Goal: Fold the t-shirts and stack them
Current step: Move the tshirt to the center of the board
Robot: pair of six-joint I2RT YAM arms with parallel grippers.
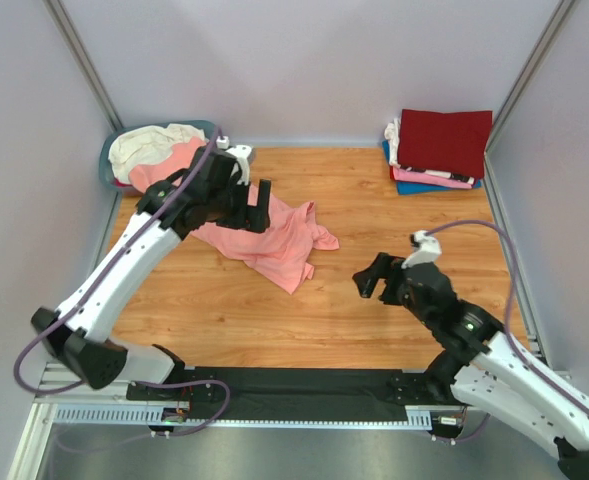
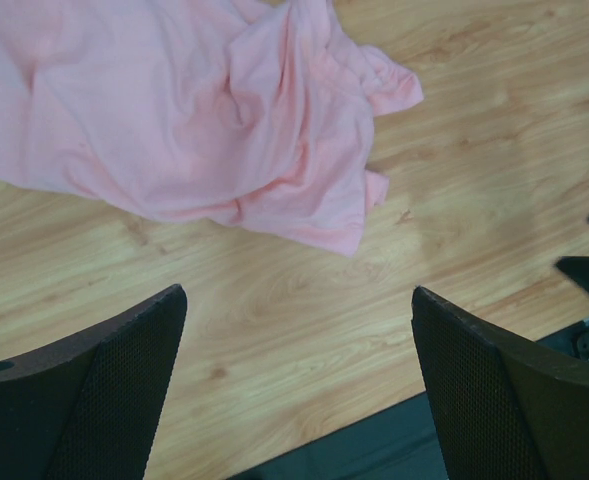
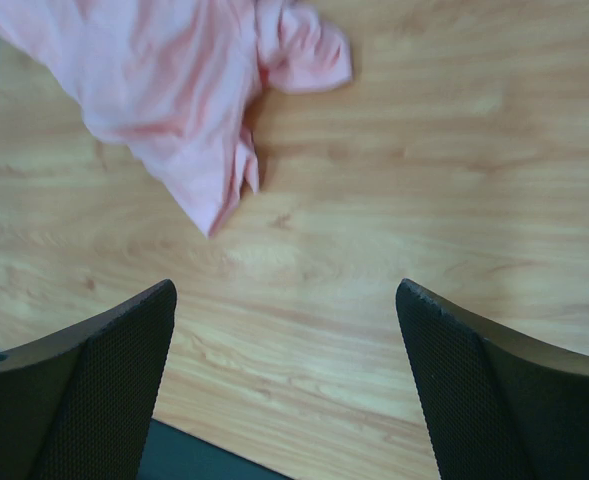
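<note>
– Salmon-pink t-shirt [image 1: 274, 240]: we see it lying crumpled on the wood-grain desk [image 1: 394, 220], left of the middle, soft and full of loose folds.

– We agree. Its long axis runs on a diagonal, from the far left by the basket [image 1: 109, 165] toward the middle of the desk. One short sleeve sticks out to the right, and a pointed corner aims at the near edge.

– That basket is blue-grey plastic, in the far left corner. We make out cream-white cloth [image 1: 149, 140] heaped in it, with pink cloth beside that. Whether the pink belongs to the same shirt, we cannot tell.

– In the far right corner we see a folded stack [image 1: 434, 165]: a dark red tee [image 1: 444, 140] on top, flat and square, with pink and blue edges below.

– We see the left end effector [image 2: 296, 300] over the shirt's far-left part, dark textured fingers spread wide, nothing between them.

– And the right end effector [image 3: 284, 285] hovers above bare desk, right of the shirt, equally wide and holding nothing.
</note>
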